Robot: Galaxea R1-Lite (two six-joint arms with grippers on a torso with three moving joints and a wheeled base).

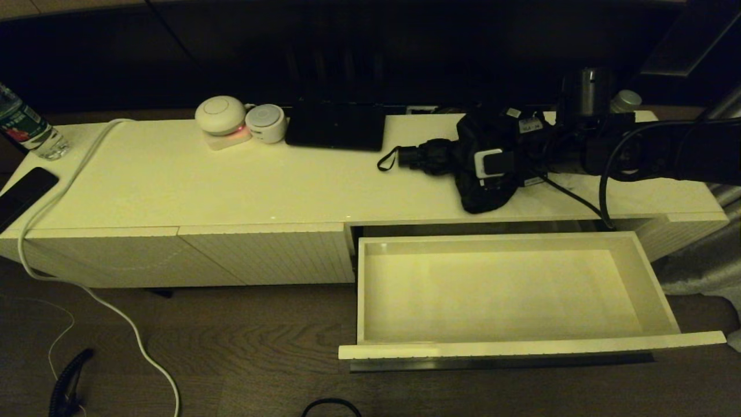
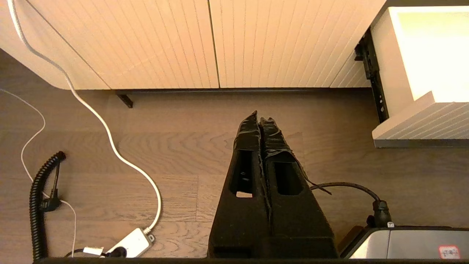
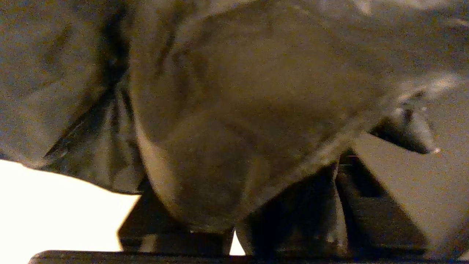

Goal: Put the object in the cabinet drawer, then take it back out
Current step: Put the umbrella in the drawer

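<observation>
The cabinet drawer (image 1: 521, 346) is pulled out at the right, its smooth interior bare and a dark handle strip (image 1: 503, 363) under its front. Its ribbed front corner (image 2: 421, 123) also shows in the left wrist view. A black, soft cloth object (image 1: 483, 194) lies on the cabinet top above the drawer. My right gripper (image 1: 425, 157) reaches in from the right, low over this object. Dark fabric (image 3: 234, 91) fills the right wrist view. A thin strap loop (image 1: 385, 162) sticks out to the left. My left gripper (image 2: 261, 118) hangs shut over the wooden floor, holding nothing.
On the cabinet top stand two white round devices (image 1: 220, 114), a black box (image 1: 336, 124), a water bottle (image 1: 29, 130) and a phone (image 1: 23, 194). A white cable (image 1: 52, 202) runs down to the floor. Closed ribbed panels (image 1: 266, 255) lie left of the drawer.
</observation>
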